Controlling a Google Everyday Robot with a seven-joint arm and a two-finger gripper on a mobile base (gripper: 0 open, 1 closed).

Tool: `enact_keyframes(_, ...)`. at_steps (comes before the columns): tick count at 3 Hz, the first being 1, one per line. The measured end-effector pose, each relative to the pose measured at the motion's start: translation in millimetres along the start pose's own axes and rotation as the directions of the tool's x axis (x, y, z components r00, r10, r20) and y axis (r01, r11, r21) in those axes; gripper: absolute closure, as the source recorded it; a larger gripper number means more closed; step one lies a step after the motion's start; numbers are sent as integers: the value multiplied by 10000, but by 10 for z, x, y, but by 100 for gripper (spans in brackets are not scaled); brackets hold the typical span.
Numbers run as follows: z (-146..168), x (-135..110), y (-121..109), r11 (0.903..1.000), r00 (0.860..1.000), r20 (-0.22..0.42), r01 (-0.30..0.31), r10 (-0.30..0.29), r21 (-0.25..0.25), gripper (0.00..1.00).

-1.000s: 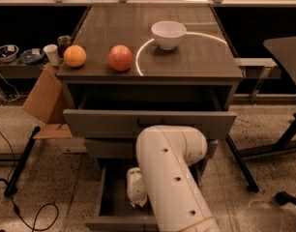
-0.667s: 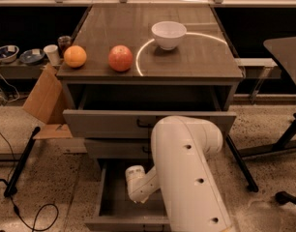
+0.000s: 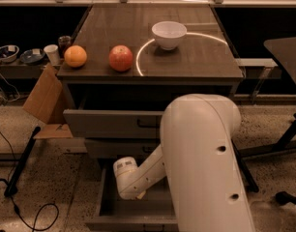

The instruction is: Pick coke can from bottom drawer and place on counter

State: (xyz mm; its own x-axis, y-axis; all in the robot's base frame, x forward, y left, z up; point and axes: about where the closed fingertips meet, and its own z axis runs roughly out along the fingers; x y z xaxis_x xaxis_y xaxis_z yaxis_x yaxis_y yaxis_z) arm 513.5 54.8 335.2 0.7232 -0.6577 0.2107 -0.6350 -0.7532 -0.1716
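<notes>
Camera view: end effector inside bottom drawer, grasp indiscernible, coke can hidden.

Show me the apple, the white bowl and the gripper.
apple (image 3: 121, 58): camera view, front of its skin.
white bowl (image 3: 168, 35): camera view, outer wall.
gripper (image 3: 131, 185): camera view, white wrist end, inside bottom drawer (image 3: 133, 212).

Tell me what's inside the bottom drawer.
The bottom drawer stands open. The white arm reaches in, with the tool at its end. Bare grey floor shows beside it. No coke can is visible; the arm covers the drawer's right part.
</notes>
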Motion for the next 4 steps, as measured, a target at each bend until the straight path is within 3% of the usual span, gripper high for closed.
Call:
enact_keyframes(1, -857, 64, -120, 9948, 9948, 49, 1018, -1019, 71, 100)
enact_keyframes(2, -1385, 266, -239, 9923, 9926, 27, 1216, -1217, 223, 100)
enact_keyframes(3, -1906, 508, -166, 9927, 9927, -100, 1205, -1206, -107, 100)
enact_keyframes(4, -2362, 606, 36, 9894, 9919, 166, 1268, -1259, -713, 100)
